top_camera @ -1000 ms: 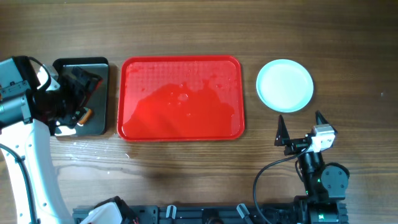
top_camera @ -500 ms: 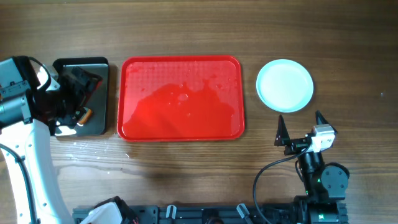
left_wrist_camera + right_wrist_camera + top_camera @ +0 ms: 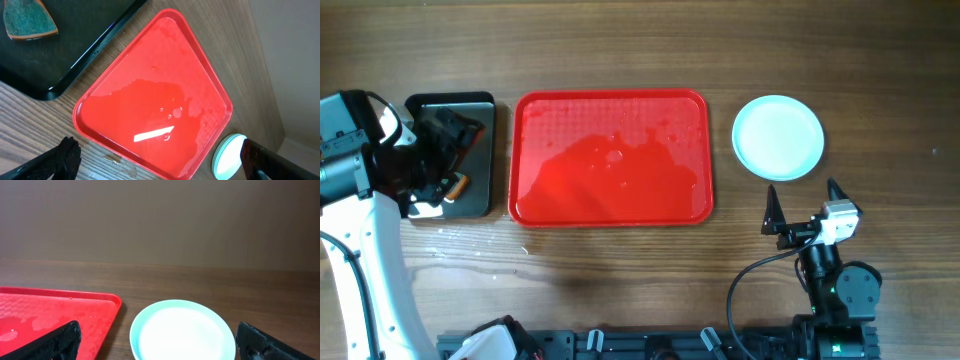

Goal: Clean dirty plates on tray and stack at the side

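Observation:
The plates (image 3: pixel 778 137) sit as a pale mint-white stack on the wood to the right of the red tray (image 3: pixel 610 157); I cannot tell how many are in it. The tray holds no plates, only a wet film and drops. My right gripper (image 3: pixel 801 204) is open and empty, just in front of the stack, which shows in the right wrist view (image 3: pixel 182 330) between the fingers (image 3: pixel 159 342). My left gripper (image 3: pixel 455 150) is open and empty over the black tray. The left wrist view shows the red tray (image 3: pixel 155 105) and the plates (image 3: pixel 227 156) past its fingers (image 3: pixel 160 160).
A smaller, deeper black metal tray (image 3: pixel 475 105) stands left of the red tray, with a sponge (image 3: pixel 25 22) in it. Water smears lie on the wood (image 3: pixel 460 250) in front of both trays. The right arm's base (image 3: pixel 835 290) is at the front right.

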Tool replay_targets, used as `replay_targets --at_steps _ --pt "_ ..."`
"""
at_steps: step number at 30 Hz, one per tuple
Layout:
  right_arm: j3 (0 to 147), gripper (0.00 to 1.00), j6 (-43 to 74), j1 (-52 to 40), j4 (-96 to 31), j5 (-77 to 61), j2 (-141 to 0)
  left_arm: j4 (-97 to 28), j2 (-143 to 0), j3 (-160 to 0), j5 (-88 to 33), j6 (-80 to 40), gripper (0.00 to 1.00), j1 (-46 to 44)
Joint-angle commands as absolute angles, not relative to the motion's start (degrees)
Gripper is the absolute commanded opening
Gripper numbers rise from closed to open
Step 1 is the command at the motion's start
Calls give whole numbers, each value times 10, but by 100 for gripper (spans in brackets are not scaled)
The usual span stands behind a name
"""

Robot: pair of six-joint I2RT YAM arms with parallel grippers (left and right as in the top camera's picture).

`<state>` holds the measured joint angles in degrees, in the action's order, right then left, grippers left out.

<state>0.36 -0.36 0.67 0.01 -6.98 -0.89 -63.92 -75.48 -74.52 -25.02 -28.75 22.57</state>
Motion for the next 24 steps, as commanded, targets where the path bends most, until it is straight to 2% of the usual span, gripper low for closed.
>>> replay_targets --at_steps 1,7,12,15,18,24 --pt "3 100 -15 10 3 -60 -2 -639 -753 -750 -259 -283 100 226" --pt "3 100 -15 10 3 -60 -2 -638 -728 -750 -254 -283 100 211" --pt "3 100 -15 10 3 -60 -2 -639 -702 -748 -144 -274 100 147" --pt "3 100 -15 10 3 -60 -2 -591 -671 -709 -120 -231 100 78" --pt "3 100 -15 10 3 -60 -2 -492 -620 -624 -121 -159 100 15" --pt "3 100 -15 10 3 -60 -2 -321 -474 -408 -129 -135 100 -18"
